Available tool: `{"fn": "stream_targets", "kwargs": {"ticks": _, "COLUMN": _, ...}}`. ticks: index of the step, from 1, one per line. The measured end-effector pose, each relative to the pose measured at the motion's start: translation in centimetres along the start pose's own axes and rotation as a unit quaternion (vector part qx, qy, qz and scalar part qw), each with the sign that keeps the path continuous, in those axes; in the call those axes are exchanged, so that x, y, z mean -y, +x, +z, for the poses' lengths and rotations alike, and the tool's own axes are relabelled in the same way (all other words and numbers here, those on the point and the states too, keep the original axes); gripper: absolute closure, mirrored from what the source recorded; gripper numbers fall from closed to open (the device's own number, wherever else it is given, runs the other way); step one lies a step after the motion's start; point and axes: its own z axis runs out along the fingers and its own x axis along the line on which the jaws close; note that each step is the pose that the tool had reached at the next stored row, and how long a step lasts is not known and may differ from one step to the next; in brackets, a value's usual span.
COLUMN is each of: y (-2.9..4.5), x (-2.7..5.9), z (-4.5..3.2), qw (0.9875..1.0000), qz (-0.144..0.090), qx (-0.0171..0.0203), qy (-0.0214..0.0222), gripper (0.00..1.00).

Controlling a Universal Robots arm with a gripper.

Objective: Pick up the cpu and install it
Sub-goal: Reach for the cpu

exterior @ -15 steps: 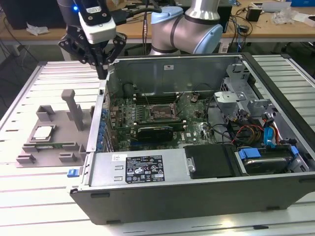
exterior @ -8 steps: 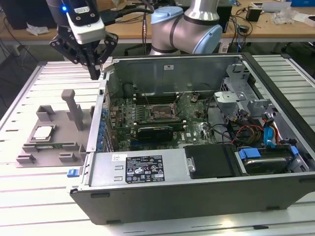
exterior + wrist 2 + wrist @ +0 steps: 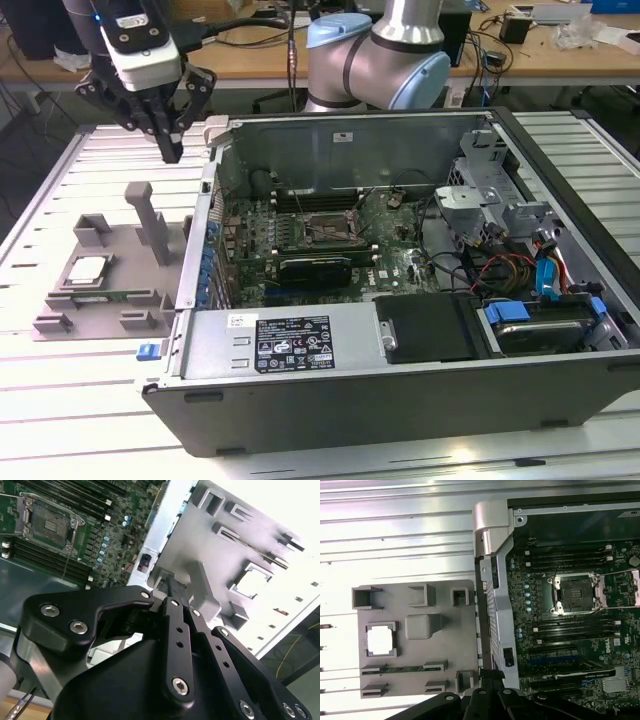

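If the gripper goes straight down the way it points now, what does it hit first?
Probably the grey tray, at its edge beside the computer case, not the cpu. The gripper hangs above that border. Depth is unclear, so the case wall could come first.

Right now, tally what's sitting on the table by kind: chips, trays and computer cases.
cpu: 1
grey fixture tray: 1
computer case: 1
Total: 3
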Motion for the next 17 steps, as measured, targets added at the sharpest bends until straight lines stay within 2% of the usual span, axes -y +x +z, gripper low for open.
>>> {"fn": "stream_targets", "kwargs": {"ticks": 6, "y": 1.3, "x": 0.1, "z": -0.03, "qw": 1.0, "qz": 0.001, "qx": 0.0, "qy": 0.0, "gripper": 0.89}}
{"fn": "stream_targets", "kwargs": {"ticks": 12, "y": 3.63, "x": 0.29, "z": -0.05, "qw": 1.0, "qz": 0.001, "qx": 0.0001, "qy": 0.0, "gripper": 0.89}}
{"fn": "stream_targets", "kwargs": {"ticks": 17, "y": 4.93, "x": 0.4, "z": 0.03, "qw": 1.0, "qz": 0.002, "qx": 0.0001, "qy": 0.0, "gripper": 0.89}}
